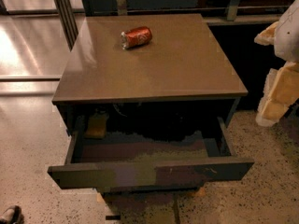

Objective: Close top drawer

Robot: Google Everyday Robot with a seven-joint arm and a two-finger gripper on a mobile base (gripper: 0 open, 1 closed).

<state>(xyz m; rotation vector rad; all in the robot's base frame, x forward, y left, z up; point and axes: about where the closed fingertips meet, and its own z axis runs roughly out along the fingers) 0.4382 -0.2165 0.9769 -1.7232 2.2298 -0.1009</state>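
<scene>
– While the top drawer (pixel 149 172) hangs pulled out, what's around it, quick?
– Cabinet (pixel 187 73) w/ a brown top, mid-view. Red can (pixel 136 37) lying on its side on that top, toward the back, left of centre. Speckled floor (pixel 32 143) all round. Dark metal posts (pixel 65 10) behind the cabinet's back left corner. Small dark rounded thing (pixel 10 214) on the floor at the bottom left corner of the view, can't say what it is.
– Inside the drawer?
– Yellowish-brown obj. (pixel 96 126) at the back left, partly under the cabinet top. Rest of the inside is dark, can't make out more.
– And in front of it?
– Floor lies in front of the flat front panel. Panel is nearly as wide as the cabinet and sticks out toward the camera.
– Pincer?
– Pincer (pixel 279 85) is at the right edge of the view, white & pale yellow, partly cut off by the edge. It's raised, approx. level w/ the cabinet top as seen, off the cabinet's right side, not touching it. Wide or narrow: wide.
– Drawer vs. pincer?
– Drawer sits below and left of the pincer in the view, well apart. Its right front corner is the nearest part. No contact betw. them.
</scene>
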